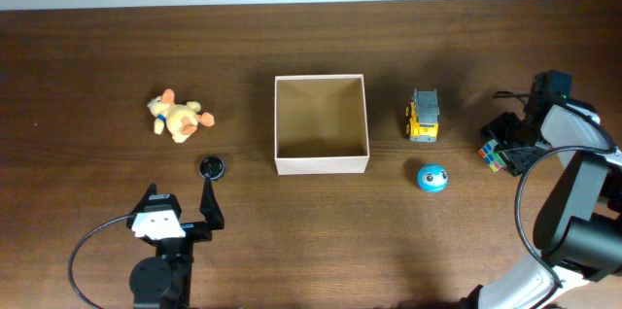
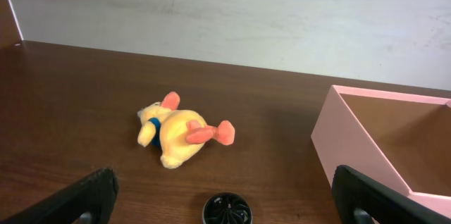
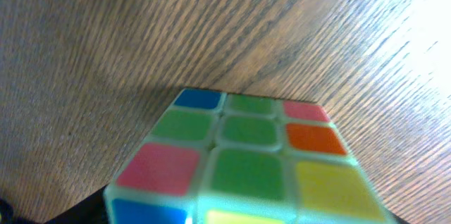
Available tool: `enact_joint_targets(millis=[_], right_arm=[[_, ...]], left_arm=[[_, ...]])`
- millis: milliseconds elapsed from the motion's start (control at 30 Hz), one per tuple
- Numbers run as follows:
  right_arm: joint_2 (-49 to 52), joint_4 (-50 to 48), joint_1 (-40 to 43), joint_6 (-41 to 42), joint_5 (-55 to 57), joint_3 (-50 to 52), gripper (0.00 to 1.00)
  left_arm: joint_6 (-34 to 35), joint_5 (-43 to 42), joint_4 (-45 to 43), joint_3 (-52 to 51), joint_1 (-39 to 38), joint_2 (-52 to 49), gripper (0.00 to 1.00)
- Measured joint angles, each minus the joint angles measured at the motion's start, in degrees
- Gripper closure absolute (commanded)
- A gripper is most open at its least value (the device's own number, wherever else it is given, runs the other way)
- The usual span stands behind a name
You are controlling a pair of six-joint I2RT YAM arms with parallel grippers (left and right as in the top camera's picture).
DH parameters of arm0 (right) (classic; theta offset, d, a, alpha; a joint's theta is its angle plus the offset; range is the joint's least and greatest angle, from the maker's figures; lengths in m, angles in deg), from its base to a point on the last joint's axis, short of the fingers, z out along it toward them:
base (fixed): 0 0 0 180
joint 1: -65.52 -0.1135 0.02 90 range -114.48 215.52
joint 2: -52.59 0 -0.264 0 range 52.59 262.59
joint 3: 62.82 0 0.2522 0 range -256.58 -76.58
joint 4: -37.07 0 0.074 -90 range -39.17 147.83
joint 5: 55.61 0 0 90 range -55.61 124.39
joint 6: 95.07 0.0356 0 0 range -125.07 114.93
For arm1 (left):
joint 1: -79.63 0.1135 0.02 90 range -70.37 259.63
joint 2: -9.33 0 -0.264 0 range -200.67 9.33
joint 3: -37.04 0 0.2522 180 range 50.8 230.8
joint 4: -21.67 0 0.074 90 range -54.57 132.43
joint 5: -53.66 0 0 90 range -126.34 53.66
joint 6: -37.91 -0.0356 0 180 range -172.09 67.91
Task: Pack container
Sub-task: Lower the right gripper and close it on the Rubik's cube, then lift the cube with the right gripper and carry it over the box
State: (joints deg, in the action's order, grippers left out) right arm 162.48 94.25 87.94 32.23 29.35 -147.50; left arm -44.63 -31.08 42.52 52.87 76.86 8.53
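Holds the left gripper [image 1: 179, 192] wide open and empty, with a small black disc [image 1: 212, 166] just ahead, a yellow plush toy [image 1: 178, 118] farther ahead to the left and the container [image 1: 321, 164] ahead to the right. Brings the right gripper [image 1: 503, 147] close around a coloured cube [image 1: 493, 157], but cannot tell whether the fingers grip it. Places the container well apart from that gripper, beyond a yellow truck [image 1: 423, 115] and a blue ball [image 1: 432, 177].
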Motion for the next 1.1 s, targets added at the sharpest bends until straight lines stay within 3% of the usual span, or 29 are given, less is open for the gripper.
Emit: enact_joint_targets(millis=[400, 733, 1100], right_arm=[[0.00, 0.17, 4.22, -2.54, -0.02, 0.02, 0.27], [0.00, 0.48, 4.31, -4.35, -0.02, 0.02, 0.43], [0.00, 0.63, 4.31, -5.05, 0.00, 0.00, 0.43]], left_arm=[[0.00, 0.00, 0.00, 0.00, 0.00, 0.00, 0.01], [0.00, 0.00, 0.00, 0.00, 0.00, 0.00, 0.01], [0.00, 0.00, 0.00, 0.00, 0.00, 0.00, 0.01]])
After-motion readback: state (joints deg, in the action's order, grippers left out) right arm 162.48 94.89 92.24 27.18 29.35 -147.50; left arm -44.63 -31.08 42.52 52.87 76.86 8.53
